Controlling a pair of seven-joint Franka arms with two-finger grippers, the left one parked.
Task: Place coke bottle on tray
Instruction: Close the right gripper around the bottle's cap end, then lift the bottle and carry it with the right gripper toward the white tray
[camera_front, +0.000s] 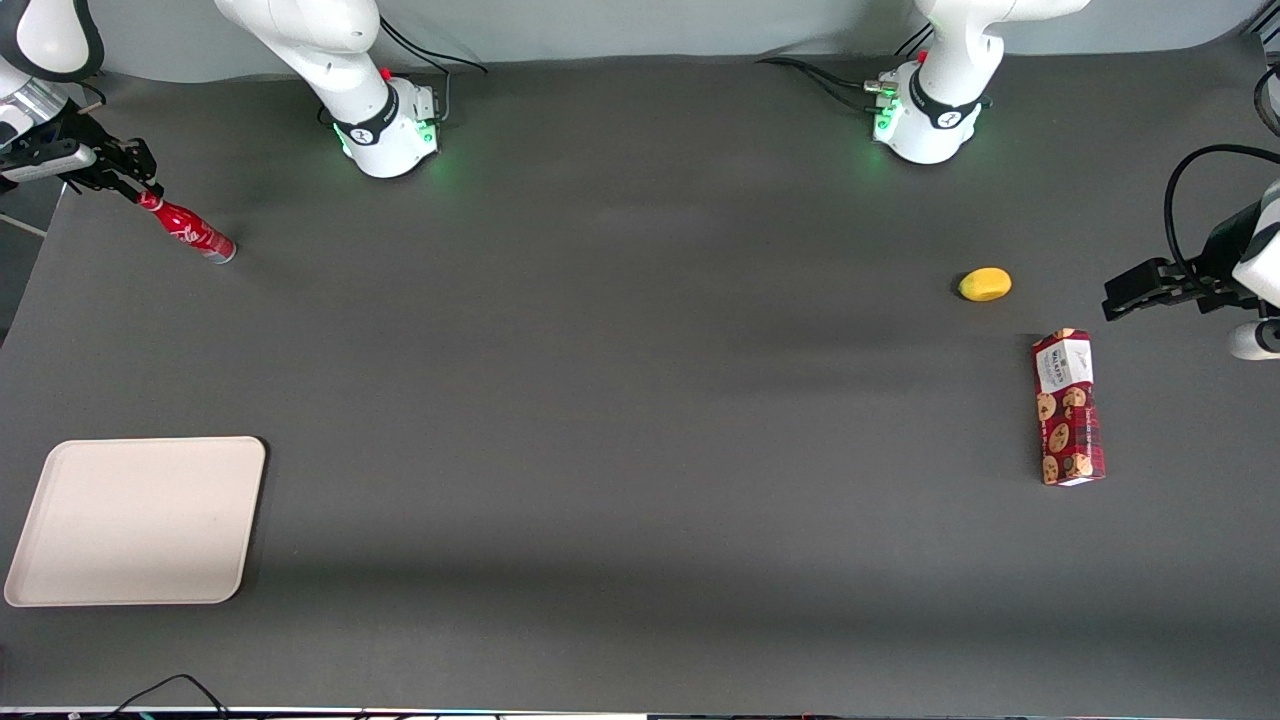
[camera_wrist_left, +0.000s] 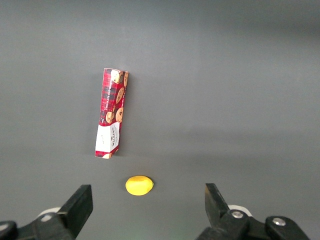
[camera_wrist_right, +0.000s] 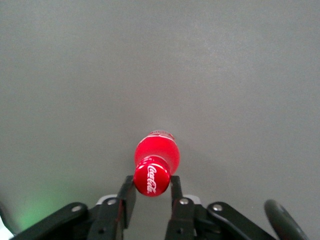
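1. Lower left of the front frame, nearest the camera: tray (camera_front: 135, 520), cream-white, lying flat on the dark counter (camera_front: 620, 400), nothing on it.
2. Right part of the front frame, toward the parked arm's end: red cookie box (camera_front: 1068, 407) lying flat, lengthwise toward the camera; seen too in the parked arm's wrist view (camera_wrist_left: 111, 113).
3. Just above the box in the front frame, a little farther from the camera: small yellow lemon-like fruit (camera_front: 985, 284), apart from the box; also in the parked arm's wrist view (camera_wrist_left: 139, 185).
4. Upper left of the front frame, farther from the camera than the tray and well apart from it: coke bottle (camera_front: 188, 229), upright, cap toward the claw, silvery base low at the counter; contact with the counter not clear.
5. At the upper left edge of the front frame: claw (camera_front: 140, 188) closing on the bottle's cap.
6. Working wrist view: claw (camera_wrist_right: 152, 187) with both dark fingers (camera_wrist_right: 127, 196) closing on the bottle (camera_wrist_right: 156, 162) at the red cap, white script visible on the cap, grey counter beneath.
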